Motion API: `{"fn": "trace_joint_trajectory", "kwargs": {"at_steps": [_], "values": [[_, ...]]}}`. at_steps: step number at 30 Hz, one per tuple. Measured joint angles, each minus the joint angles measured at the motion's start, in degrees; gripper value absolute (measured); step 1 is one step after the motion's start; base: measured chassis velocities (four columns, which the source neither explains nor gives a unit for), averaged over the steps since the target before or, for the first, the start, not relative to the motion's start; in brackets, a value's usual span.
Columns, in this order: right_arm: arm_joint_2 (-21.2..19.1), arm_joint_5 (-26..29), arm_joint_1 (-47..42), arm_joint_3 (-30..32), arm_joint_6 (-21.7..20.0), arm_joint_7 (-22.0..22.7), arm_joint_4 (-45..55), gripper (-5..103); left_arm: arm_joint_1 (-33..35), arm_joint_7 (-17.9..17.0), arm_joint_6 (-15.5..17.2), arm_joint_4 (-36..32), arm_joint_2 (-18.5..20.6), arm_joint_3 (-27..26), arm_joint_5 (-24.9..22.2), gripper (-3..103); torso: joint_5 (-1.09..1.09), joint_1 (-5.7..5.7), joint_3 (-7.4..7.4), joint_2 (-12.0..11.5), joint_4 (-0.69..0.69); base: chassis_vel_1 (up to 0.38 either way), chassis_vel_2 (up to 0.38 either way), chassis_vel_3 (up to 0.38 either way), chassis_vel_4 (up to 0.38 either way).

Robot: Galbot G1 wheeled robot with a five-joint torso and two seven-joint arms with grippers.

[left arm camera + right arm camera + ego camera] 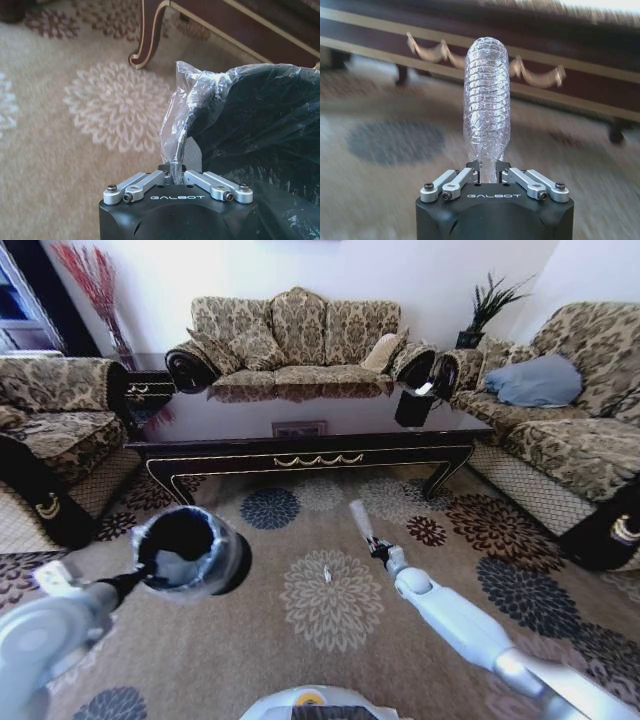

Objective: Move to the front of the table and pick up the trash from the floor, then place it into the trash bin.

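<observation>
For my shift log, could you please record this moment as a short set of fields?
Left gripper: shut on the plastic-lined rim of the round black trash bin, held up off the carpet
Right gripper: shut on the clear ribbed plastic bottle, held nearly level
Glossy dark brown coffee table: straight ahead
Small white scrap: on the floral carpet

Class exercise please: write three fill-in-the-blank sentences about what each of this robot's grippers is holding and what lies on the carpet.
1. The right gripper is shut on a clear plastic ____.
2. The left gripper grips the rim of the black ____.
3. A small white piece of trash lies on the ____, in front of the table.

Missing words: bottle; trash bin; carpet.
</observation>
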Motion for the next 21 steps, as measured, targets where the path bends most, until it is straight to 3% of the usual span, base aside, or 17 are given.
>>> {"fn": "trace_joint_trajectory", "kwargs": {"at_steps": [7,12,21], "values": [[-1.8,0.4,1.2,0.7,5.1,-3.8,8.4,16,-0.3,0.0,0.0,1.4,-1.8,2.1,0.3,0,-0.01,0.0,0.0,0.0,0.01,0.0,0.0,0.0,0.0],[-1.1,5.2,2.8,-1.0,9.0,-6.8,13.6,16,-0.6,0.1,0.0,2.0,-2.4,2.7,-0.1,0,-0.01,0.0,0.0,0.0,0.01,0.0,0.0,0.0,0.0],[1.5,11.3,8.8,-11.1,13.3,-9.1,23.4,15,-2.4,0.1,0.0,4.7,-3.2,3.5,-0.5,0,-0.02,0.0,0.0,0.0,0.01,0.0,0.0,0.0,0.0]]}}
